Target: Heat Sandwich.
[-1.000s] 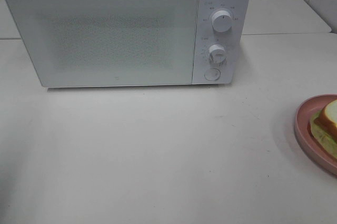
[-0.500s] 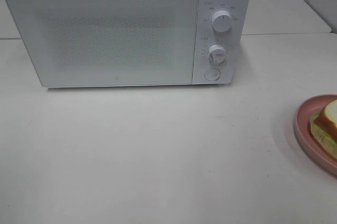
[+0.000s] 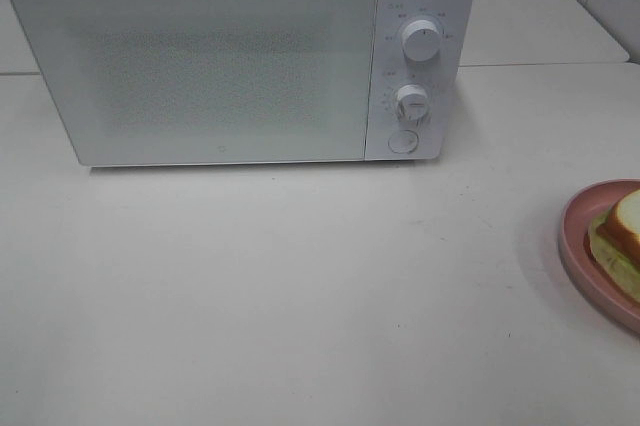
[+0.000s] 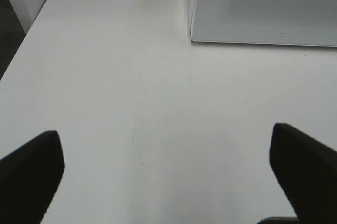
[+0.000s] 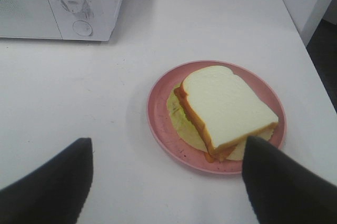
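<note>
The sandwich [image 5: 224,108] is white bread with tan crust, green lettuce and reddish filling, and it lies on a round pink plate [image 5: 158,113]. In the exterior high view the sandwich [image 3: 622,236] is cut off at the right edge on the plate [image 3: 578,236]. The white microwave [image 3: 200,56] stands at the back with its door shut, two knobs [image 3: 420,41] and a button [image 3: 402,142]. My right gripper [image 5: 168,182] is open above the table in front of the plate. My left gripper [image 4: 168,176] is open and empty over bare table near the microwave's left corner [image 4: 192,37].
The white table [image 3: 300,286] runs wide in front of the microwave. Its left edge [image 4: 18,45] drops to a dark floor, and its right edge [image 5: 310,50] lies just past the plate. A second table surface [image 3: 540,16] lies behind.
</note>
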You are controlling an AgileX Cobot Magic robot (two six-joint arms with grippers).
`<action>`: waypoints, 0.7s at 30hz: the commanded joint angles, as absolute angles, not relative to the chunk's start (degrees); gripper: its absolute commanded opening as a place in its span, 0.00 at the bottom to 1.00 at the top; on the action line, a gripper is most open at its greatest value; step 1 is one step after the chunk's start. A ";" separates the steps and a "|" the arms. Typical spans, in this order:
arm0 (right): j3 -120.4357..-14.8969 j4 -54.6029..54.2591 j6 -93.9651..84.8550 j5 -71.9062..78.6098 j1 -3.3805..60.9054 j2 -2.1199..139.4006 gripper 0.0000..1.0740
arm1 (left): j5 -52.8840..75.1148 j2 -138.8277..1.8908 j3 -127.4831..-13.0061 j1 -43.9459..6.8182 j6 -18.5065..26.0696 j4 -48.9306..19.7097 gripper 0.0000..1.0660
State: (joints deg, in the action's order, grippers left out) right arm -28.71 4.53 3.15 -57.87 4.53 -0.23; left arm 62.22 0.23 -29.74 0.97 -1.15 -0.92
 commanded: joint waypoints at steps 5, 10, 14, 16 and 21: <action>-28.59 4.76 2.58 -56.95 4.18 -1.55 0.69 | 61.59 1.26 -29.56 1.09 -1.15 -0.97 0.93; -28.59 4.76 2.58 -56.95 4.18 -1.55 0.69 | 61.59 1.20 -29.56 1.09 -1.15 -0.97 0.93; -28.59 4.76 2.58 -56.95 4.18 -1.55 0.69 | 61.59 1.20 -29.56 1.09 -1.15 -0.97 0.93; -28.59 4.76 2.58 -56.95 4.18 -1.55 0.69 | 61.59 1.20 -29.56 1.09 -1.15 -0.97 0.93; -28.59 4.76 2.58 -56.95 4.18 -1.55 0.69 | 61.59 1.20 -29.56 1.09 -1.15 -0.97 0.93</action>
State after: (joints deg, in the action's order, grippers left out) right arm -28.71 4.53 3.15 -57.87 4.53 -0.23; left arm 62.22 0.29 -29.74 0.97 -1.15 -0.86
